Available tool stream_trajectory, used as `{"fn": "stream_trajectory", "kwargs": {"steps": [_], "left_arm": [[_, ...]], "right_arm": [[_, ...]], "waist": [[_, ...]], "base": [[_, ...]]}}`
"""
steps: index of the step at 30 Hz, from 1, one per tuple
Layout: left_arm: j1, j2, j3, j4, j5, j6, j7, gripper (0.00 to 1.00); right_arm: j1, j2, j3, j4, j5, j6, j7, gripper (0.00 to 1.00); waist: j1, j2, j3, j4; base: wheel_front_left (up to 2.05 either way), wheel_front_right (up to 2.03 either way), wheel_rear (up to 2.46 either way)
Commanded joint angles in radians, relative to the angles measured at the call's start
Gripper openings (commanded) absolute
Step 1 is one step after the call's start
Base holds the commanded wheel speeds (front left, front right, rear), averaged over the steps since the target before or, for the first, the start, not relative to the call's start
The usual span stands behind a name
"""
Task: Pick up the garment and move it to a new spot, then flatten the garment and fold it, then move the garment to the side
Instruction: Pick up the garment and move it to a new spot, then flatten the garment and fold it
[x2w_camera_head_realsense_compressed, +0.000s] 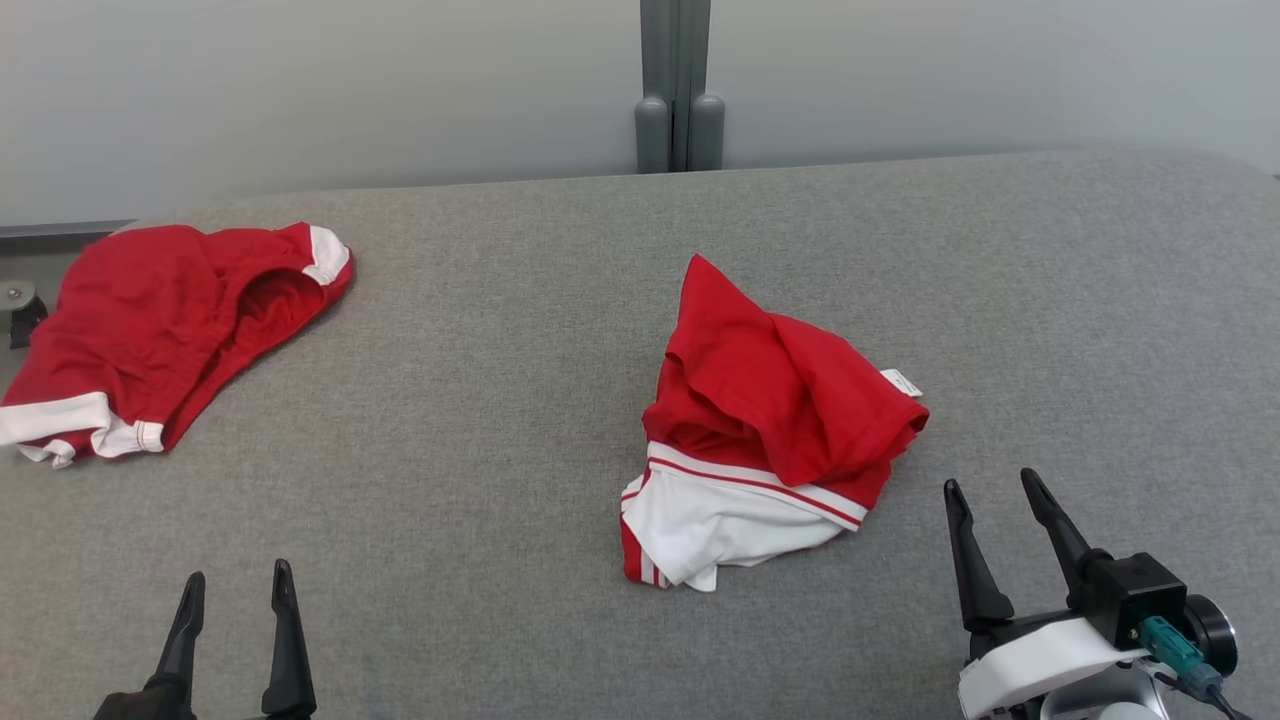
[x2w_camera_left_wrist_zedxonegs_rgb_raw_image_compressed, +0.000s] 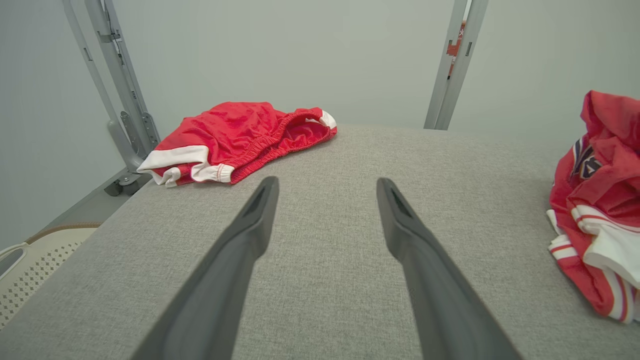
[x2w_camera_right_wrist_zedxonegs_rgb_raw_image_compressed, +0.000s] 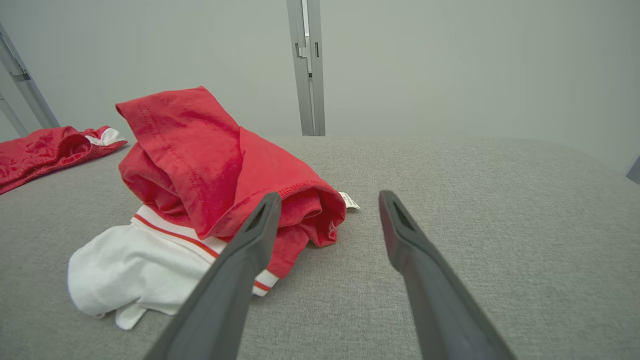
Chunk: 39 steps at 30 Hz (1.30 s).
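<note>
The shirt (x2w_camera_head_realsense_compressed: 770, 420) sits crumpled in the middle of the desk (x2w_camera_head_realsense_compressed: 480, 400), so I'd say nothing's been picked up yet. Both pincers are spread wide and empty. The right pincer (x2w_camera_head_realsense_compressed: 990, 480) is just beside the heap, probably the grabber, and the left pincer (x2w_camera_head_realsense_compressed: 238, 575) is well apart. The shorts (x2w_camera_head_realsense_compressed: 160, 320) lie far left.

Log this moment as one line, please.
stage: pre-grasp | left gripper: open, empty | right gripper: open, empty | crumpled garment: table centre, untouched | red shorts: far-left edge
</note>
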Motion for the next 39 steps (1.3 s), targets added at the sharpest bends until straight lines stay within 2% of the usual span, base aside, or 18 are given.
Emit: {"fn": "stream_trajectory", "kwargs": {"steps": [1, 12, 17, 21, 27, 33, 39], "left_arm": [[-0.016, -0.002, 0.004, 0.0, 0.011, -0.003, -0.001, 1.0], [-0.034, -0.004, -0.003, 0.006, -0.004, -0.015, -0.001, 1.0], [-0.044, -0.004, -0.017, 0.012, -0.015, -0.016, -0.001, 1.0], [-0.057, -0.004, -0.03, 0.019, -0.021, -0.015, -0.001, 1.0], [-0.074, -0.004, -0.053, 0.024, -0.038, -0.01, -0.001, 1.0], [-0.077, -0.004, -0.07, 0.025, -0.044, -0.005, -0.001, 1.0], [-0.084, -0.004, -0.067, 0.027, -0.046, -0.003, -0.001, 1.0]], "right_arm": [[-0.005, 0.0, 0.003, 0.001, 0.013, -0.001, -0.003, 1.0], [-0.03, 0.0, 0.019, -0.008, 0.022, -0.001, -0.003, 1.0], [-0.082, 0.0, 0.08, 0.08, 0.031, -0.001, 0.003, 1.0], [-0.136, -0.001, 0.121, 0.172, 0.035, -0.001, 0.13, 1.0], [-0.204, -0.001, 0.107, 0.278, 0.052, -0.001, 0.301, 1.0], [-0.236, -0.001, 0.117, 0.34, 0.134, -0.001, 0.36, 1.0], [-0.268, -0.001, 0.148, 0.386, 0.235, -0.001, 0.34, 1.0]], "waist": [[0.0, 0.0, 0.001, -0.002], [0.0, 0.0, 0.008, 0.0], [0.0, 0.0, 0.016, 0.009], [0.0, 0.0, 0.022, 0.02], [0.0, 0.0, 0.041, 0.048], [0.0, 0.0, 0.058, 0.07], [0.0, 0.0, 0.072, 0.074]], "base": [[0.0, 0.0, 0.0], [0.0, 0.0, 0.0], [0.0, 0.0, 0.0], [0.0, 0.0, 0.0], [0.0, 0.0, 0.0], [0.0, 0.0, 0.0], [0.0, 0.0, 0.0]]}}
